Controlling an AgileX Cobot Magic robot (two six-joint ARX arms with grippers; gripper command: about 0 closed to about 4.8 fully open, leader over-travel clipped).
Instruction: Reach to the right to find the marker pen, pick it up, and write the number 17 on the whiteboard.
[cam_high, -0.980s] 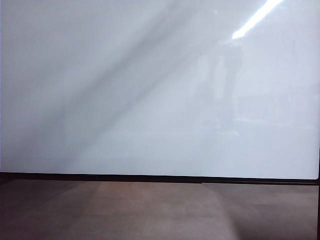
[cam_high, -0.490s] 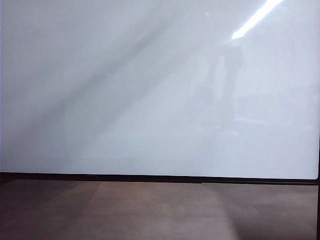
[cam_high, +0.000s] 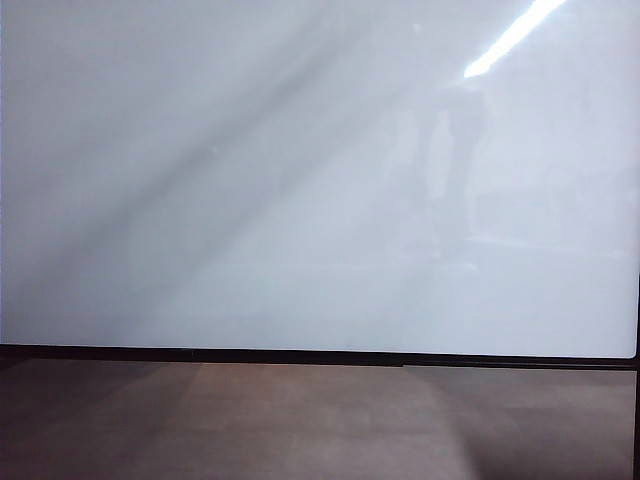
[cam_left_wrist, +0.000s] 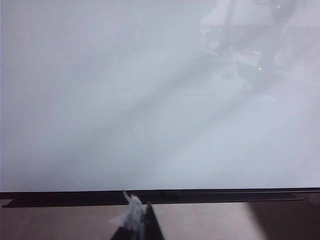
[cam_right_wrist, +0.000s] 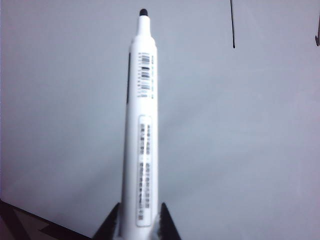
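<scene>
The whiteboard fills most of the exterior view, where neither gripper shows. In the right wrist view my right gripper is shut on the white marker pen. Its bare black tip points at the whiteboard; whether it touches I cannot tell. A thin black stroke stands on the board beside the tip, and a small dark mark lies at the picture's edge. My left gripper is by the board's black frame, jaws together on a white scrap.
A brown wood-grain surface runs along the whiteboard's black frame edge. A bright light streak and faint grey reflections lie on the glossy panel.
Only the faint dark reflection at the board's upper right and the diagonal grey shadows across its left and middle have shifted slightly.
</scene>
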